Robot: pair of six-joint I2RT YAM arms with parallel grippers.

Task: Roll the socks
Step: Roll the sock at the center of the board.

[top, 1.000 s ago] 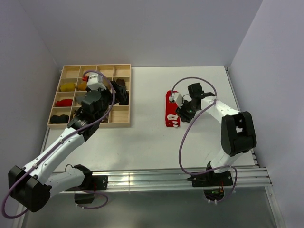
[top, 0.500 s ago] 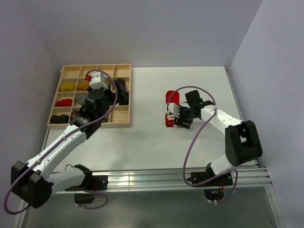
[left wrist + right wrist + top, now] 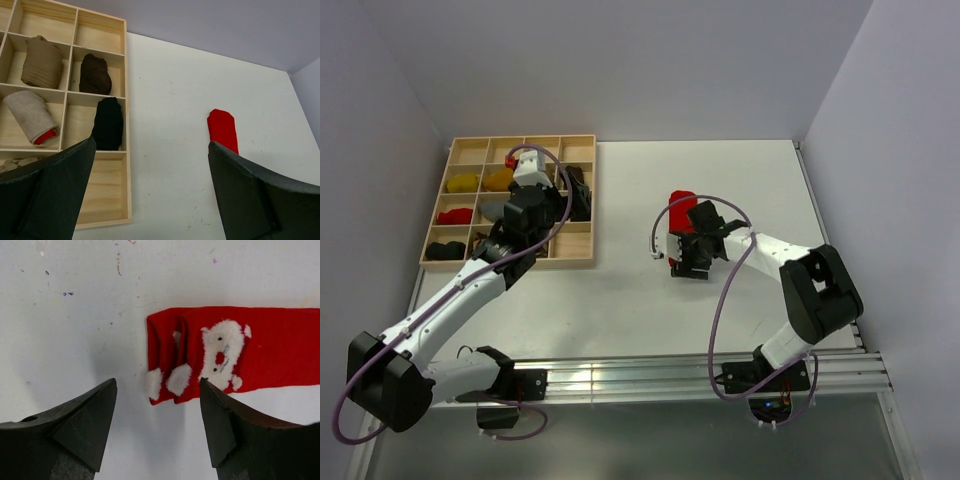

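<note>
The red sock (image 3: 678, 206) with white marks lies flat on the white table, right of centre. In the right wrist view its cuff end (image 3: 170, 360), with a white Santa figure, lies just beyond my fingertips. My right gripper (image 3: 686, 256) (image 3: 157, 385) is open and empty, low over that near end. My left gripper (image 3: 570, 190) (image 3: 151, 145) is open and empty, above the right side of the wooden tray (image 3: 510, 263). A rolled black sock (image 3: 107, 122) sits in a tray compartment. The red sock's toe end (image 3: 222, 129) shows in the left wrist view. I see no clear argyle sock.
The tray (image 3: 125, 150) also holds a dark brown roll (image 3: 95, 74), a tan roll (image 3: 42, 61) and a grey-white roll (image 3: 30, 115). Yellow (image 3: 462, 183), orange (image 3: 498, 180), red (image 3: 455, 215) and black (image 3: 445, 250) bundles fill its left compartments. Walls stand left, back and right.
My right gripper has moved left and nearer along the red sock, from beside its middle to its near cuff end. My left gripper has stayed nearly still over the tray.
</note>
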